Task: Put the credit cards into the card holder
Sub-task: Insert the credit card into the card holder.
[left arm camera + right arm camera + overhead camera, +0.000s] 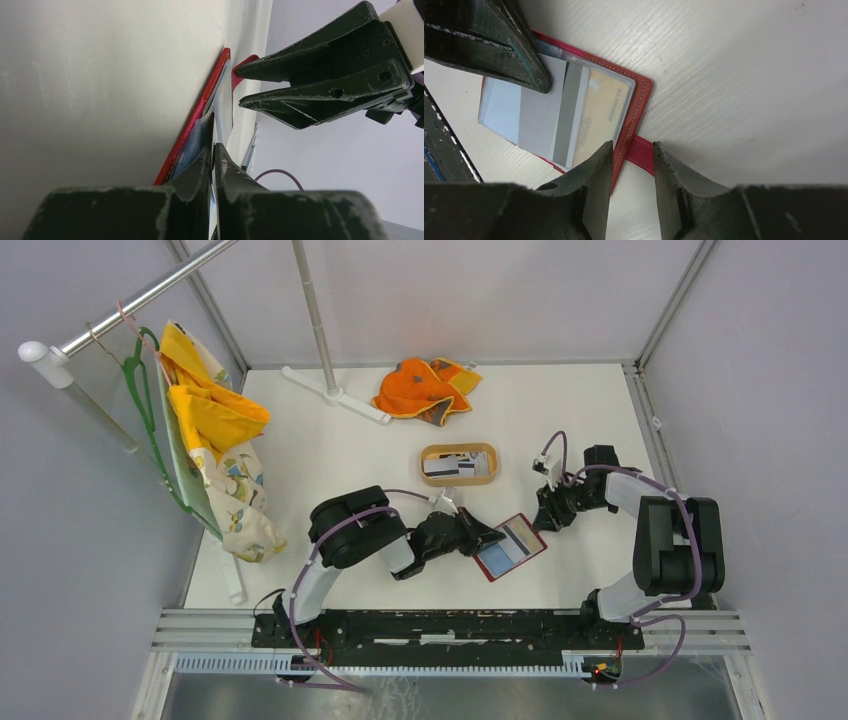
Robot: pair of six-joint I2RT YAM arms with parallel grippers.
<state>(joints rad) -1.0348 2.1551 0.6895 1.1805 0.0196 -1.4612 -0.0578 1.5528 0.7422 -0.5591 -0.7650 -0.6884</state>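
Note:
The red card holder (512,548) lies open on the table, pale blue-grey inside. My left gripper (488,535) is shut on a grey credit card (544,117) with a dark stripe. The card lies over the holder's inside, with one end against its clear pocket. In the left wrist view the card (224,105) shows edge-on between my shut fingertips, with the holder's red edge (200,112) beside it. My right gripper (633,146) is open and straddles the holder's red snap tab (643,152) at the middle of its short edge. More cards (452,466) lie in the tan tray.
The tan oval wooden tray (459,449) stands behind the holder. An orange cloth (422,388) lies at the back. A white stand base (335,393) and hanging clothes (215,440) are at the left. The two grippers are close together.

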